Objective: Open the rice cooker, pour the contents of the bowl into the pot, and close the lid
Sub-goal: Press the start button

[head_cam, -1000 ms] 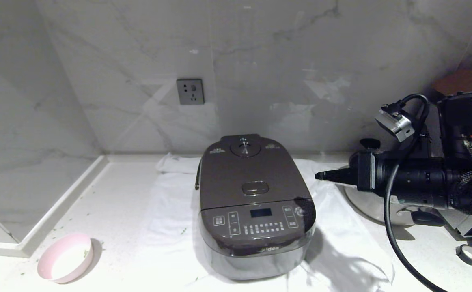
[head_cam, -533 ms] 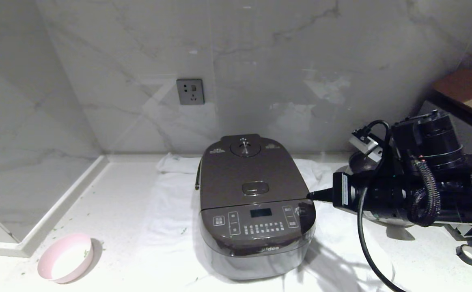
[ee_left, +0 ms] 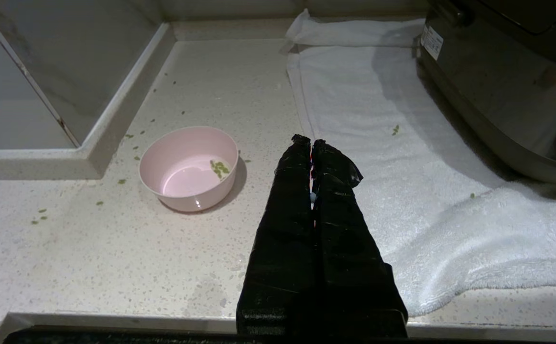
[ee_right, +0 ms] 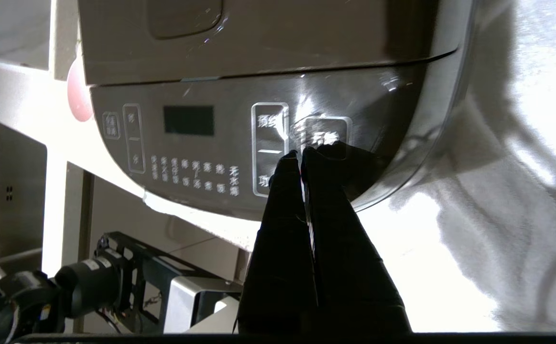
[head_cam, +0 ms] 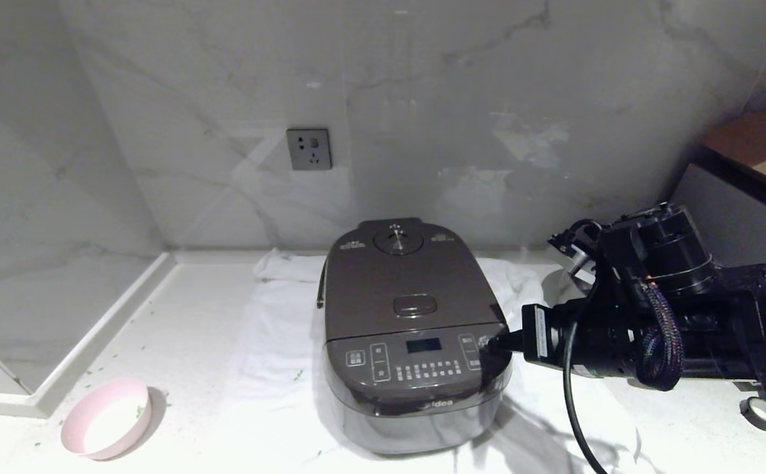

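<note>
The rice cooker (head_cam: 415,336) sits on a white towel (head_cam: 271,355) on the bench (head_cam: 178,329), its lid (head_cam: 406,283) down. The right tool (head_cam: 496,342), fingers pressed together and holding nothing, has its tip at the right end of the button panel (ee_right: 220,143). The left tool (ee_left: 310,143), also closed and empty, hovers over the bench just right of the pink bowl (ee_left: 189,167), which holds a few green bits (ee_left: 219,167).

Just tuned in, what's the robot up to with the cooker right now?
The right gripper, fingers together, is at the right end of the rice cooker's button panel. The lid is shut. The bowl sits on the counter left of the cooker, nearly empty, with a few green bits inside and more scattered around. The left gripper hangs idle, shut, near the bowl.
</note>
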Robot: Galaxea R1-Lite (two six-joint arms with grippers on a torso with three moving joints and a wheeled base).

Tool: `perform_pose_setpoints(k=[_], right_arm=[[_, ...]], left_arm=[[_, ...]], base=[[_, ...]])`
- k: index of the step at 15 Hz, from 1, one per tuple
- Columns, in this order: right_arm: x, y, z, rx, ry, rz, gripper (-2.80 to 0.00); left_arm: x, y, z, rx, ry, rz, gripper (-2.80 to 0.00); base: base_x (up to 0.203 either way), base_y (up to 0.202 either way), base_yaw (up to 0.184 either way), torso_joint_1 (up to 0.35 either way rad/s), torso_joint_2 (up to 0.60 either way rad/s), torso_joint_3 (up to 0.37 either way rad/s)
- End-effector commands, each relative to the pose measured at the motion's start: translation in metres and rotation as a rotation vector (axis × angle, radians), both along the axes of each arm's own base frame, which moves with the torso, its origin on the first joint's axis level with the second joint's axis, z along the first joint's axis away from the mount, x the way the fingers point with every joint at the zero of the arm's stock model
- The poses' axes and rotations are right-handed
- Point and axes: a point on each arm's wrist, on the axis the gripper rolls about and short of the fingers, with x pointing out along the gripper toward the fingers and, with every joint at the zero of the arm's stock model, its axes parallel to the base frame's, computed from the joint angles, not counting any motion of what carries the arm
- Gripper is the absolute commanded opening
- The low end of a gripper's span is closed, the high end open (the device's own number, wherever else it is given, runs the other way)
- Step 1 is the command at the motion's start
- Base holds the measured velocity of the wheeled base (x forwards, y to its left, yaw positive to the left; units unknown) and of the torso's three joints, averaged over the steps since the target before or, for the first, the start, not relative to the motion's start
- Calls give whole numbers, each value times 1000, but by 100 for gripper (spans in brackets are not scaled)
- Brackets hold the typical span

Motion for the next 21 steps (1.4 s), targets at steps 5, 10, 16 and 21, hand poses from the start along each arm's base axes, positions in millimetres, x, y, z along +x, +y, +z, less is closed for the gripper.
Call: perform_pose_setpoints(k=[5, 10, 16, 21], right_arm=[[2, 2, -3, -2, 8, 3, -280], [3, 3, -1, 4, -1, 5, -280], [5, 2, -6, -7, 12, 1, -280], [8, 2, -8, -11, 17, -1, -280]], left_arm=[[0, 0, 0, -1, -3, 1, -280], [0, 0, 0, -1, -2, 2, -280], [0, 0, 0, 0, -4, 5, -280], [0, 0, 0, 0, -3, 4, -280]], base=[[0, 0, 0, 0, 0, 0], [0, 0, 0, 0, 0, 0], [0, 0, 0, 0, 0, 0], [0, 0, 0, 0, 0, 0]])
